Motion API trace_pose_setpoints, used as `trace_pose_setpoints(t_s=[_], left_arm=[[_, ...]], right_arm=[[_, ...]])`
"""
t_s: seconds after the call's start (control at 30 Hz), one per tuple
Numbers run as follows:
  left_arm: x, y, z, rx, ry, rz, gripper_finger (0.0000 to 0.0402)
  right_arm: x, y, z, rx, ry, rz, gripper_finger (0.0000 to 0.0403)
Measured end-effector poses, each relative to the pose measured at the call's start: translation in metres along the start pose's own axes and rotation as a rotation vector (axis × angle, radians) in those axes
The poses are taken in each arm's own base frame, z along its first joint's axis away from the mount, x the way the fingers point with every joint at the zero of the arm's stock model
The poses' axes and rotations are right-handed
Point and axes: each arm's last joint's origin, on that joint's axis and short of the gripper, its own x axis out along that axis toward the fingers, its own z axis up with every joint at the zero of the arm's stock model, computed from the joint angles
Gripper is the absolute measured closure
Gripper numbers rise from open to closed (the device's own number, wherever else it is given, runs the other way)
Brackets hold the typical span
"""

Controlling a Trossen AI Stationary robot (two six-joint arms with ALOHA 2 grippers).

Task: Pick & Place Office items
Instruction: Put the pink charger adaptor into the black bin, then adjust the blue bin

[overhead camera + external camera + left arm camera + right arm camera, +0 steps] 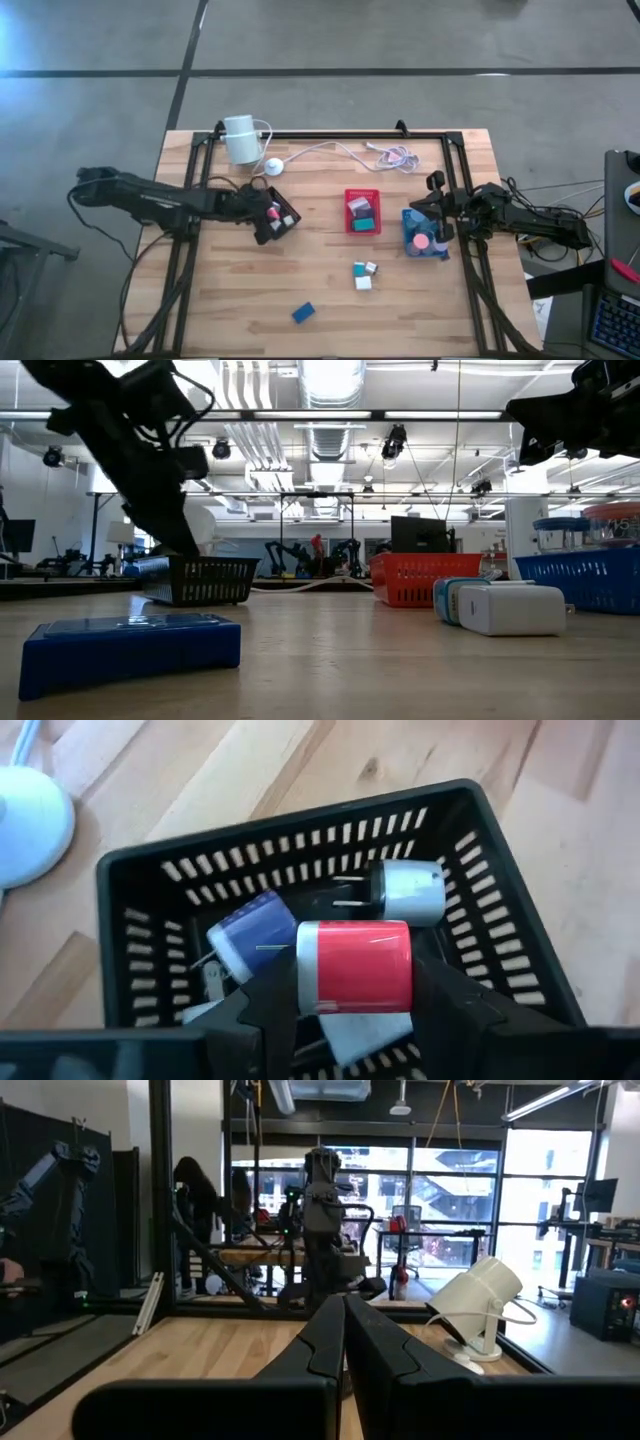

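Left gripper clamped on red-and-white adapter, long axis three-to-nine, directly over black basket; right gripper shut, idle.

Overhead looks straight down on the tabletop; low camera sits level with it; both share the black tray

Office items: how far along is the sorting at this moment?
Done: pieces already lie in the black tray, red tray and blue tray. In hand: the left hand holds a red-and-white piece over the black tray. Left: the blue block and three small pieces on the table; the right hand is shut, empty.
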Motion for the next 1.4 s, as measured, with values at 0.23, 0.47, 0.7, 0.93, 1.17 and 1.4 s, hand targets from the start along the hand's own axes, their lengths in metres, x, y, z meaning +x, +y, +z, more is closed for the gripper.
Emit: trace_pose_setpoints(t_s=[0.23,0.47,0.7,0.93,1.17,1.4], left_arm=[[0.016,-0.012,0.018,0.055,0.1,0.057,0.0248],[0.028,-0.016,0.021,0.079,0.177,0.092,0.0248],[0.024,-0.016,0.022,0.095,0.165,0.074,0.0206],[0.009,-0.016,0.027,0.099,0.123,0.001,0.0059],[-0.036,-0.011,0.045,0.174,-0.109,-0.08,0.0053],[-0.093,0.0,0.058,0.276,-0.493,-0.172,0.0174]], right_arm=[[0.0,0.0,0.0,0.001,0.003,0.0,0.0394],[0.0,0.0,-0.001,0.002,0.007,-0.001,0.0394],[0.0,0.0,-0.001,0.002,0.007,-0.001,0.0394],[0.0,0.0,-0.001,0.002,0.008,-0.001,0.0394],[0.0,0.0,-0.001,0.003,0.013,-0.001,0.0394],[0.001,0.0,-0.001,-0.001,0.016,-0.001,0.0394]])
